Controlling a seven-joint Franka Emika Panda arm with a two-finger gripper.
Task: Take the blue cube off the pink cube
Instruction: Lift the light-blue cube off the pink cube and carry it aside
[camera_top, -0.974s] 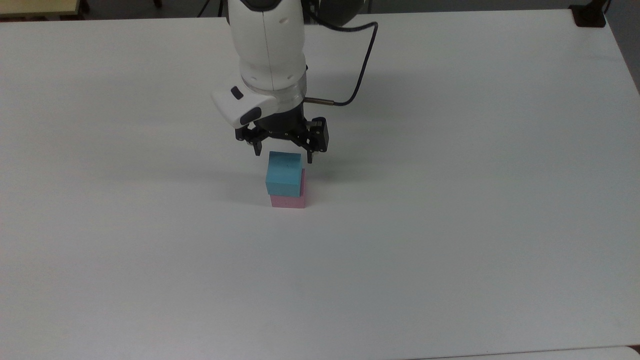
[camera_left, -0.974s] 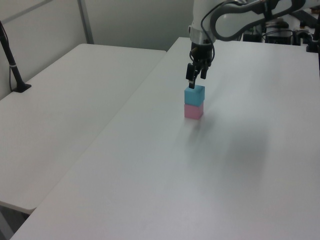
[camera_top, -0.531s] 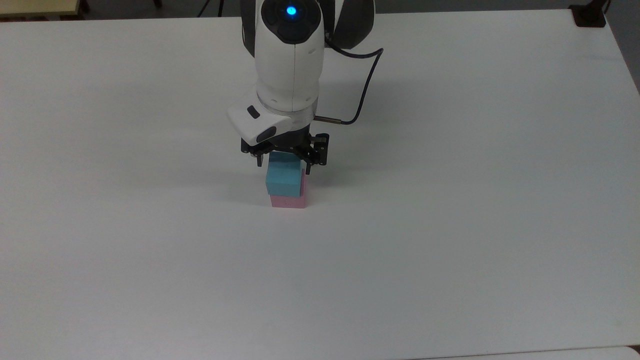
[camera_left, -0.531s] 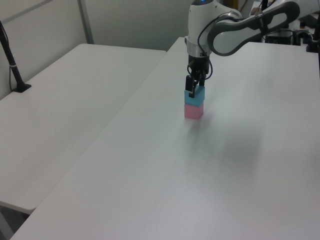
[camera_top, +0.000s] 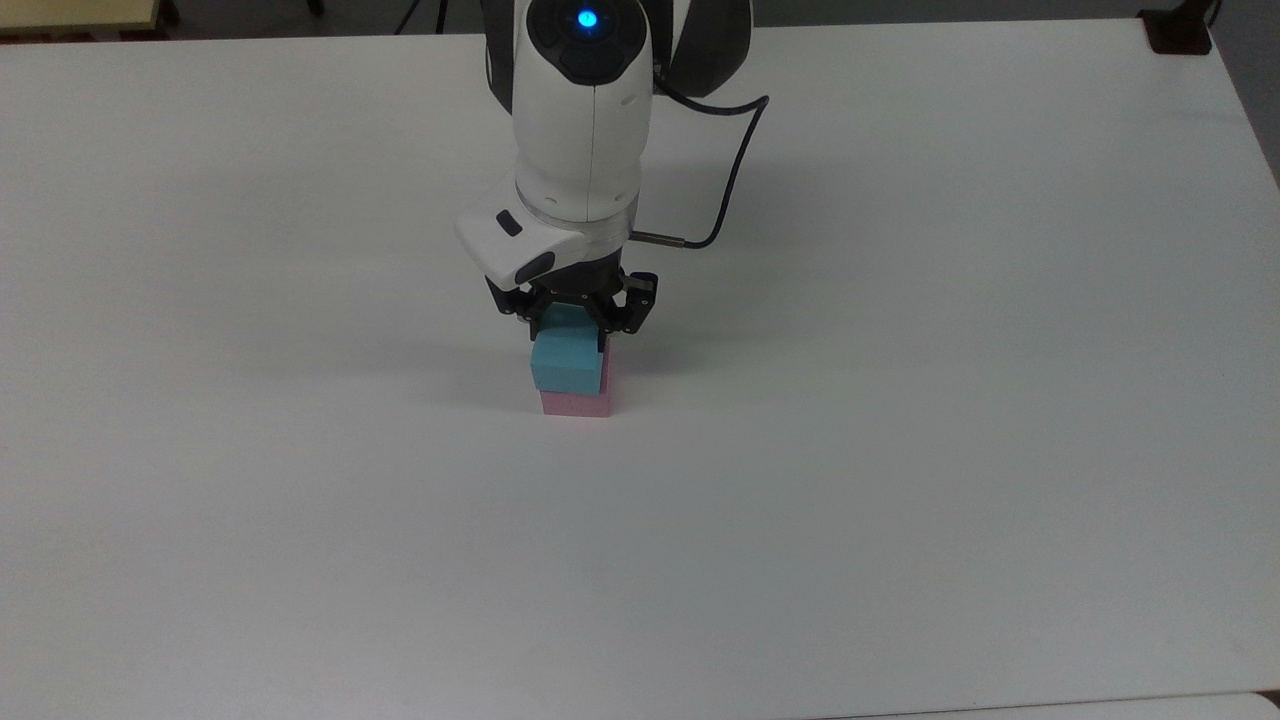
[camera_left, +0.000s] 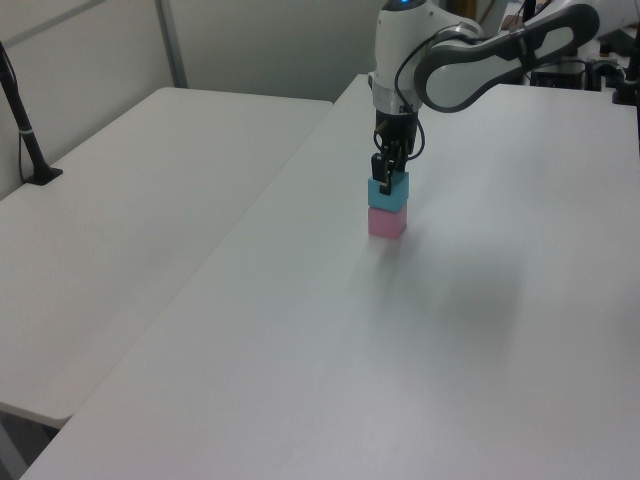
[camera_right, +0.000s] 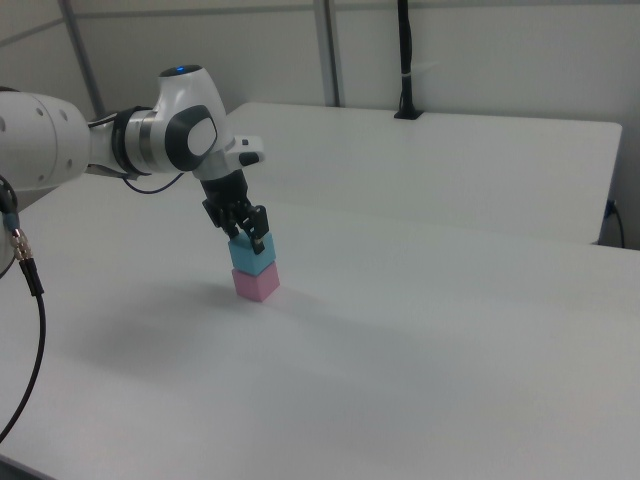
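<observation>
gripper (camera_top: 570, 330) vertical | fingers apparently clamping blue cube (camera_top: 568, 362) | atop pink cube (camera_top: 577, 402)

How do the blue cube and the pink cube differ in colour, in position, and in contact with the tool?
The blue cube is light cyan; the pink cube is pale pink. The blue cube sits on top, while the pink cube rests on the white table. The tool has its fingers down around the blue cube's sides; the pink cube is below them, untouched. Both look alike in size and shape, with plain matte faces.
</observation>
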